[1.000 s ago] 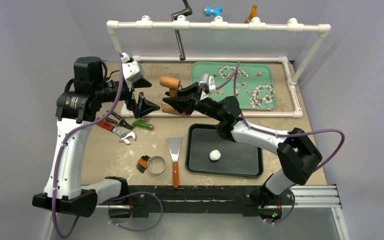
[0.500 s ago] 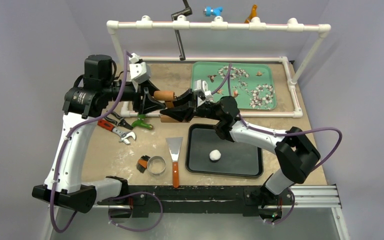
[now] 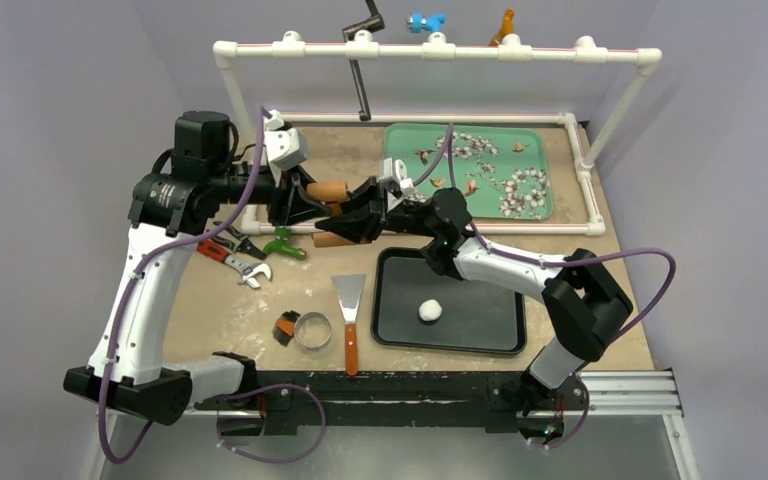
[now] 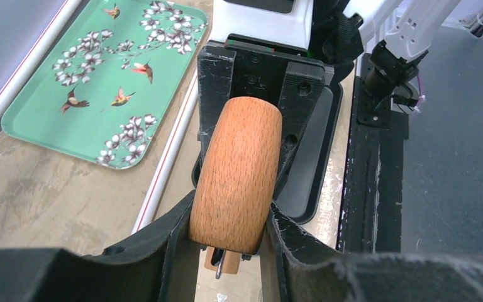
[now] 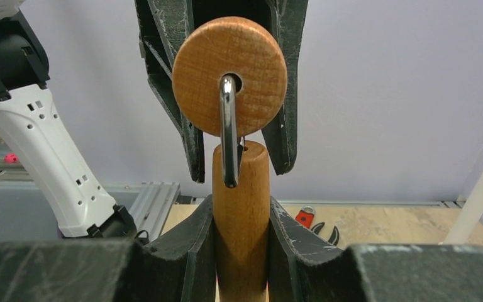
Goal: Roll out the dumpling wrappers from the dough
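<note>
A wooden roller is held in the air between both arms, over the table behind the black tray. My left gripper is shut on its drum, both pads against the wood. My right gripper is shut on its handle, below the drum's round end and the metal bracket. From above, the left gripper and right gripper meet at the roller. A white ball of dough lies on the black tray. The dumpling wrappers are out of view.
A metal ring cutter and a scraper lie left of the black tray. Wrenches and pliers sit further left. A green flowered tray lies at the back inside a white pipe frame.
My left arm swung right to the roller, and its open jaws closed on the drum. My right arm carried the roller a little toward the front of the table, still holding the handle.
</note>
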Motion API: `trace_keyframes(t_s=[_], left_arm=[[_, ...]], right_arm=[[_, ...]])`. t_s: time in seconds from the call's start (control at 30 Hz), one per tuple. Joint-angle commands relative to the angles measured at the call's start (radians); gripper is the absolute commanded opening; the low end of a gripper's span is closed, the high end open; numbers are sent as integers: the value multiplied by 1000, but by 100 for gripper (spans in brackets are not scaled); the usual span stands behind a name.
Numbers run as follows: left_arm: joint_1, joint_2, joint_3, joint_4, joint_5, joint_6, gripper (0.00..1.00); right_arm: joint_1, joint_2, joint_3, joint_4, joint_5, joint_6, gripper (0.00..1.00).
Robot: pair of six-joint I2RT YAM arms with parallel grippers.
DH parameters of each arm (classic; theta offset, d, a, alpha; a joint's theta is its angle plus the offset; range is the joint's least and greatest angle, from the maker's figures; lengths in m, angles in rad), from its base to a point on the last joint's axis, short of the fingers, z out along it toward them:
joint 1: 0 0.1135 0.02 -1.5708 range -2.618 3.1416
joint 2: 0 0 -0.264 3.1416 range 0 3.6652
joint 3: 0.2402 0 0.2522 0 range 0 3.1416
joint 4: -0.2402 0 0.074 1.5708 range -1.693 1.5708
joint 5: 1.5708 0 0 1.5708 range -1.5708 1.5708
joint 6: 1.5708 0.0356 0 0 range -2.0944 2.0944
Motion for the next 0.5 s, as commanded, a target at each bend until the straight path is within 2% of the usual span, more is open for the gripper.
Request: trace_keyframes(t_s=[0.0, 0.03, 0.1, 0.13, 0.17, 0.27, 0.43, 0.47], left_arm=[[-5, -4, 23, -17, -56, 23, 0], [-6, -6, 17, -27, -67, 40, 0], [-8, -14, -6, -37, -98, 72, 0], [-9, -15, -13, -44, -109, 85, 0], [-9, -13, -20, -47, -116, 90, 0], [-14, 3, -34, -59, -128, 99, 0], [-27, 29, -61, -97, -146, 136, 0], [-28, 29, -67, -102, -150, 145, 0]], right_arm=[[4, -11, 71, -99, 25, -76, 13], [3, -16, 77, -153, 22, -103, 31], [3, -39, 102, -314, 25, -195, 60], [2, -45, 113, -410, 35, -247, 70], [2, -48, 122, -458, 49, -269, 74], [0, -40, 130, -542, 82, -303, 76], [-11, -42, 118, -570, 104, -314, 77], [-14, -48, 128, -601, 95, -319, 81]])
